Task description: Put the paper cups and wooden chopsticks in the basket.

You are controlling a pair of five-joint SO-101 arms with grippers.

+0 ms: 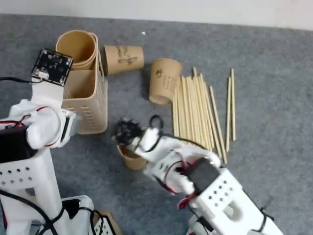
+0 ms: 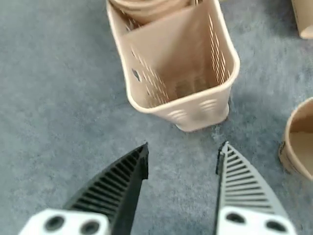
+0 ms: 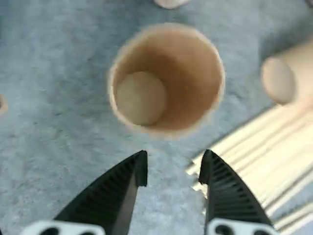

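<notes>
— Basket [image 1: 90, 105] first: where?
— Left, with cups [image 1: 78, 46] in its far end, and my left pincer [image 2: 184, 145] gaping near it.
— Rightward?
— My right pincer [image 3: 174, 154] gapes over an upright cup [image 3: 166, 81]; chopsticks [image 1: 195, 107] lie further right

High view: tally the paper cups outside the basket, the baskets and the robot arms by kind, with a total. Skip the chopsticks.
Tan paper cups outside the basket: 3
Beige slotted plastic basket: 1
White robot arms: 2
Total: 6
</notes>
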